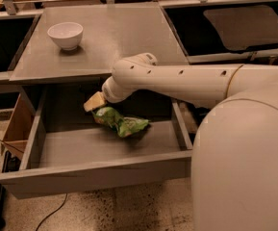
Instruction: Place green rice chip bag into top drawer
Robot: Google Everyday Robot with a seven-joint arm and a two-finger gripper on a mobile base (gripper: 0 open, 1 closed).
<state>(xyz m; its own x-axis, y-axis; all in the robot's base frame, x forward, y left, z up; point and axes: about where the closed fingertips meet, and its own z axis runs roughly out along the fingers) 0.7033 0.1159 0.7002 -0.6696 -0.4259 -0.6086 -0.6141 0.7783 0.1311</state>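
Showing the hand (95,102) inside the open top drawer (95,174); green rice chip bag (122,121) just beside it, lower right. Whether the hand grips it cannot be told.

I see my cream-white arm (177,81), its tan gripper (94,102) inside the grey drawer (95,174) just beside the bright green, white-flecked bag (121,121); a white bowl (65,35) sits on the grey table (124,37).
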